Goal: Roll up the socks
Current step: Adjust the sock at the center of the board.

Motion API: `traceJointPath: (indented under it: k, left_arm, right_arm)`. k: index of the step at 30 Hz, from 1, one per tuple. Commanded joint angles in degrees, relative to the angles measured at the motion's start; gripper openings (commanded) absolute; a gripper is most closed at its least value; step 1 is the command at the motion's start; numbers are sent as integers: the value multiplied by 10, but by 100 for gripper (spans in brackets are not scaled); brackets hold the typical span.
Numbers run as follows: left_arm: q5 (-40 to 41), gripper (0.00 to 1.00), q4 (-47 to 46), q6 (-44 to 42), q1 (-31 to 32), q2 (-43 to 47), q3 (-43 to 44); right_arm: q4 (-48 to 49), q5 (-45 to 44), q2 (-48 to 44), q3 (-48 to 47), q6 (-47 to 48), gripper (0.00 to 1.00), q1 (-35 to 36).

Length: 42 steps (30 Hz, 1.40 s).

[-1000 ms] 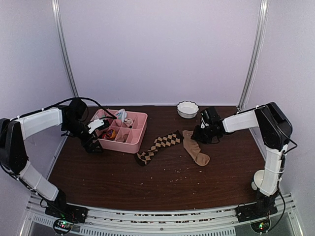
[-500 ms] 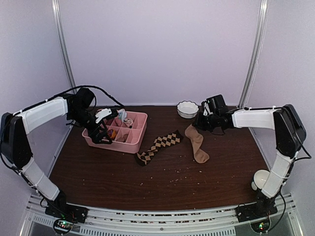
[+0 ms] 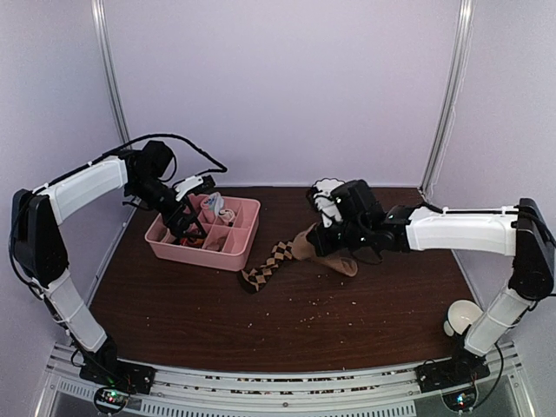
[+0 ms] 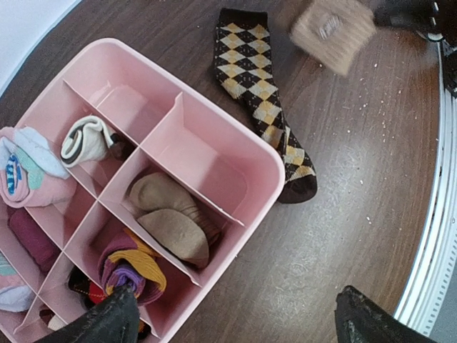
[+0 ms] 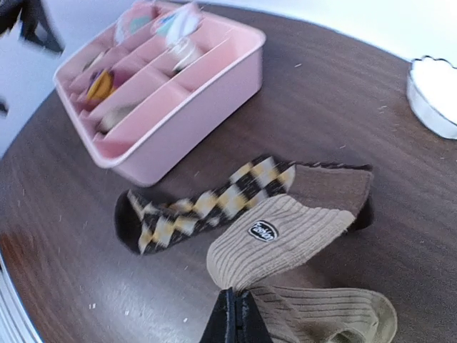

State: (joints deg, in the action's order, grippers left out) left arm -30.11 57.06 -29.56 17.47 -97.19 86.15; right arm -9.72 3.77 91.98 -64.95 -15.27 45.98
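The right claw point(image 5: 234, 319) was clenched on the tan sock point(image 5: 285, 232). The sock's folded upper part spread just ahead of the claw's tips and was held in the air, hiding the cuff of the argyle sock point(image 5: 207, 207). That sock stretched flat on the table point(image 5: 371, 114), further ahead and to the claw's left, toward the pink tray point(image 5: 193, 107). The right arm point(image 3: 456, 230) was raised over the table. The left claw point(image 4: 235, 325) hung wide open just above the tray, its arm point(image 3: 87, 187) raised and bent, with the argyle sock lying beyond the tray's far rim.
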Motion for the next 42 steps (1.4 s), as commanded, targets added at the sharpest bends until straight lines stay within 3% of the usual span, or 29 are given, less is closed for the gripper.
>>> traceJointPath:
  k: [1,6,7,8,9,11,13,19,22,28,33,42]
  left_arm:
    - [-2,98,12,-1,0,4,3]
    - [26,98,12,-26,6,14,-6]
    - [30,98,12,-30,8,14,-7]
    - [32,98,12,-35,11,14,-8]
    - [34,98,12,-39,15,13,-9]
    - [40,98,13,-50,28,14,-13]
    - [46,98,13,-60,46,14,-20]
    - [27,98,13,-62,119,-5,-37]
    - [2,98,9,-34,156,-33,-33]
    - [-50,98,-30,44,214,-85,-27]
    - [16,98,-69,-33,290,-87,-62]
    - [34,96,-116,29,336,-151,-48]
  right_arm:
    - [-15,-53,7,63,55,0,114]
    - [-25,-75,43,90,42,0,215]
    - [-25,-74,43,96,36,10,222]
    - [-23,-69,38,102,25,28,224]
    - [-21,-65,31,110,17,38,225]
    - [-7,-56,5,127,5,54,224]
    - [7,-41,-25,143,-8,60,217]
    - [67,44,-102,195,-80,60,125]
    - [60,24,-113,195,-112,60,90]
    - [-20,-36,-73,164,-171,54,31]
    - [-42,-63,-40,143,-184,52,27]
    - [-78,-79,64,64,-145,45,14]
